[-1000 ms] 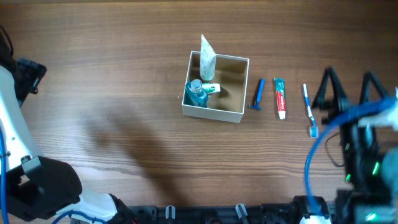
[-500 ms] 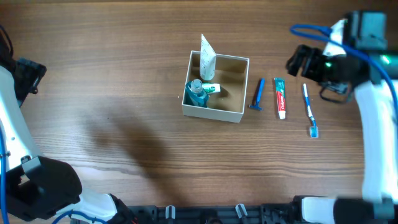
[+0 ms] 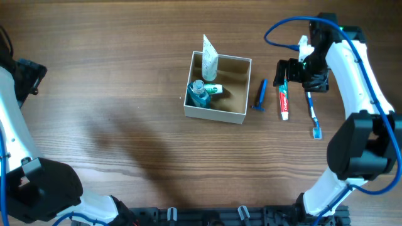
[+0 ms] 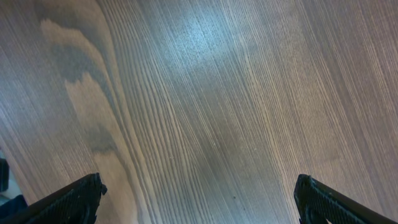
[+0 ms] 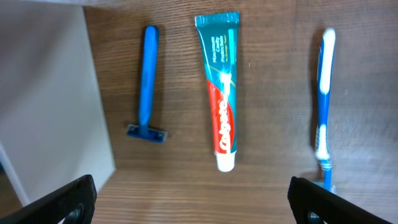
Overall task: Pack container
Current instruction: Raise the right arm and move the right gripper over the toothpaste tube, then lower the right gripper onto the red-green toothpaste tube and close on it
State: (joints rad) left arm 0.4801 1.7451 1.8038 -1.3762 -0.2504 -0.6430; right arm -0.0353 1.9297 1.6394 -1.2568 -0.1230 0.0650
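Container (image 3: 214, 113) sitting mid-table, teal bottle (image 3: 199, 94) and white tube (image 3: 210, 58) resting inside; razor (image 3: 260, 95), toothpaste (image 3: 283, 99), toothbrush (image 3: 312, 113) lying in row just right of it; right gripper (image 5: 193, 194) hovering over toothpaste, fingers spread, gripping nothing; left gripper (image 4: 199, 199) hanging spread over bare tabletop (image 4: 199, 93).

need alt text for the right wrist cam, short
Three toiletries lie side by side on the wooden table: a blue razor, a toothpaste tube and a blue-and-white toothbrush. The container shows a white wall at the left edge; the right pincer, open, shows fingertips in the bottom corners.
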